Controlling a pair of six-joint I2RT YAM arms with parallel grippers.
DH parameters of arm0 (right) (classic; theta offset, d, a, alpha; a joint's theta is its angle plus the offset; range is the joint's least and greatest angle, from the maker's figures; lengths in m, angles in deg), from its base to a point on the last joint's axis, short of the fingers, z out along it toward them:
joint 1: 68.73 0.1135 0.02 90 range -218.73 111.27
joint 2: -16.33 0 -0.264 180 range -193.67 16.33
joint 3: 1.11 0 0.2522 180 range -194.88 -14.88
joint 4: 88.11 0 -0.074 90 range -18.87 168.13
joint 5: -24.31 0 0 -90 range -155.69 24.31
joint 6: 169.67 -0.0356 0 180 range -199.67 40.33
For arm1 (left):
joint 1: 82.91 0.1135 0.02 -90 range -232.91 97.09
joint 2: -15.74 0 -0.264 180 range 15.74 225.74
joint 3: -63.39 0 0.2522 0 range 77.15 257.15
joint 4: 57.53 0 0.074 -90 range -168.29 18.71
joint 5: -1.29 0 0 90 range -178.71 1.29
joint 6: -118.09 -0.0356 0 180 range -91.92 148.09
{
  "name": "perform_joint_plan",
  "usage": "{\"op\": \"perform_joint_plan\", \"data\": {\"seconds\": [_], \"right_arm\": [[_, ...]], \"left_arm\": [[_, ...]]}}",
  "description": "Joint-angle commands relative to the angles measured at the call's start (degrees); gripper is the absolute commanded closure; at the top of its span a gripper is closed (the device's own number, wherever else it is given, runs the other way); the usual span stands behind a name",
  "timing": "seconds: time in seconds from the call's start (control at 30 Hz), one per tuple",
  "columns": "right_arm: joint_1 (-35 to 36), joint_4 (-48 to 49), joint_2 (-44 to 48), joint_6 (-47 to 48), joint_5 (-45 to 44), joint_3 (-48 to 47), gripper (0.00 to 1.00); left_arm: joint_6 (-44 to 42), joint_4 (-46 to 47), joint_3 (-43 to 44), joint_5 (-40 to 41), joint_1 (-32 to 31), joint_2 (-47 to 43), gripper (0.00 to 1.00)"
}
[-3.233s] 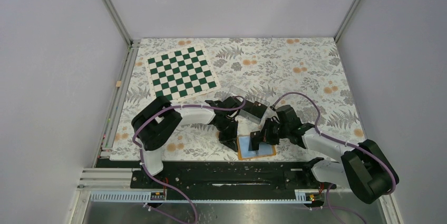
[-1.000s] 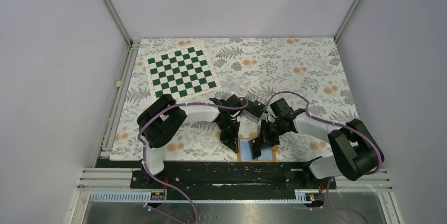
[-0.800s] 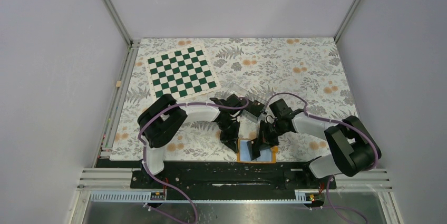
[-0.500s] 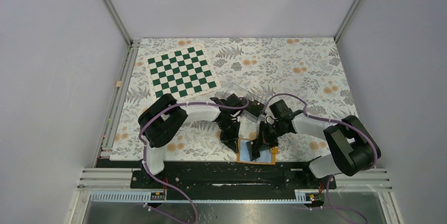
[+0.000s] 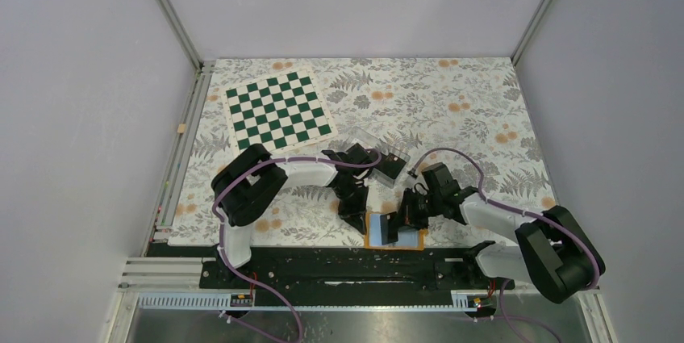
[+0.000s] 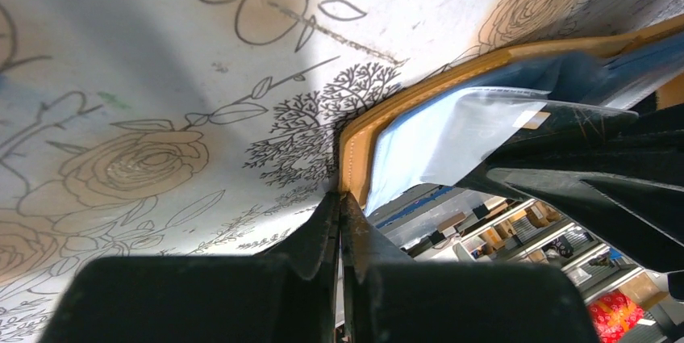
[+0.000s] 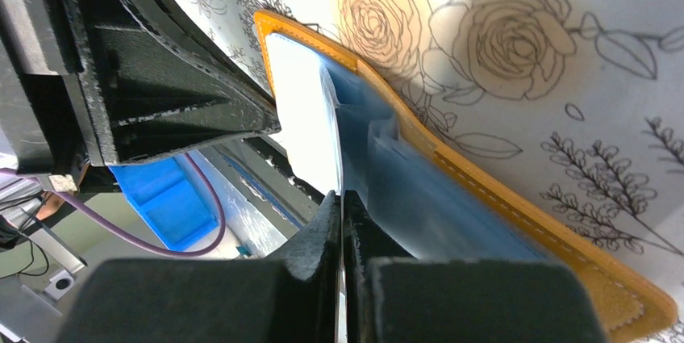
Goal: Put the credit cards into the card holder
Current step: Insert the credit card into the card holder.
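Observation:
The orange card holder point(image 5: 372, 236) lies open near the table's front edge, its light blue pockets up. My right gripper point(image 5: 401, 216) is shut on a black credit card point(image 5: 389, 229) and holds it edge-on over the blue pocket. In the right wrist view the thin card point(image 7: 335, 135) runs from my jaws point(image 7: 342, 194) into the pocket of the card holder point(image 7: 516, 198). My left gripper point(image 5: 358, 221) is shut, and its tips point(image 6: 340, 196) rest against the card holder's orange left edge point(image 6: 353, 149). More black cards point(image 5: 392, 167) sit in a clear box.
The clear plastic box point(image 5: 373, 143) stands just behind the two grippers. A green and white chessboard point(image 5: 278, 110) lies at the back left. The black front rail point(image 5: 339, 266) runs right below the card holder. Grey walls close in both sides.
My right arm has swung out to the right and its gripper has tilted the card lower onto the blue pocket. The left gripper has stayed at the card holder's edge.

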State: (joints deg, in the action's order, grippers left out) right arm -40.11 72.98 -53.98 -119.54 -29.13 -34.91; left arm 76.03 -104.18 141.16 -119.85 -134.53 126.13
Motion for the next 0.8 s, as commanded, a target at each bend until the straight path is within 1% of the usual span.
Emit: {"op": "perform_joint_plan", "data": {"seconds": [0.0, 0.13, 0.27, 0.33, 0.4, 0.47, 0.6, 0.7, 0.77], "right_arm": [[0.65, 7.34, -1.78, -0.05, -2.90, 0.65, 1.00], [0.63, 10.11, -4.04, -0.58, -1.95, 0.37, 1.00], [0.65, 7.60, -4.73, -0.73, -1.39, -0.05, 0.97], [0.65, 3.34, -3.67, 0.18, -2.23, -1.05, 0.90], [0.62, -1.62, -2.26, 1.54, -3.40, -2.51, 0.79], [0.65, -7.37, -1.36, 2.97, -4.79, -4.59, 0.70], [0.65, -15.72, -0.73, 6.38, -7.85, -9.09, 0.56], [0.73, -19.11, -1.55, 8.44, -9.06, -11.49, 0.47], [0.81, -19.60, -2.26, 9.03, -9.09, -12.10, 0.42]], "left_arm": [[0.97, 7.43, -1.65, 6.38, -0.98, 1.88, 1.00], [1.14, 7.57, -1.74, 6.38, -1.09, 1.95, 1.00], [1.36, 7.83, -1.90, 6.42, -1.04, 1.73, 1.00], [1.36, 7.82, -1.80, 6.39, -1.06, 1.81, 1.00], [1.32, 7.82, -1.81, 6.35, -1.11, 1.90, 1.00], [1.16, 7.75, -1.70, 6.27, -1.06, 1.90, 1.00], [0.94, 7.47, -1.84, 6.47, -1.04, 1.56, 1.00], [1.01, 7.47, -1.51, 6.52, -1.04, 1.65, 1.00], [1.10, 7.54, -1.18, 6.35, -1.04, 1.98, 1.00]]}}
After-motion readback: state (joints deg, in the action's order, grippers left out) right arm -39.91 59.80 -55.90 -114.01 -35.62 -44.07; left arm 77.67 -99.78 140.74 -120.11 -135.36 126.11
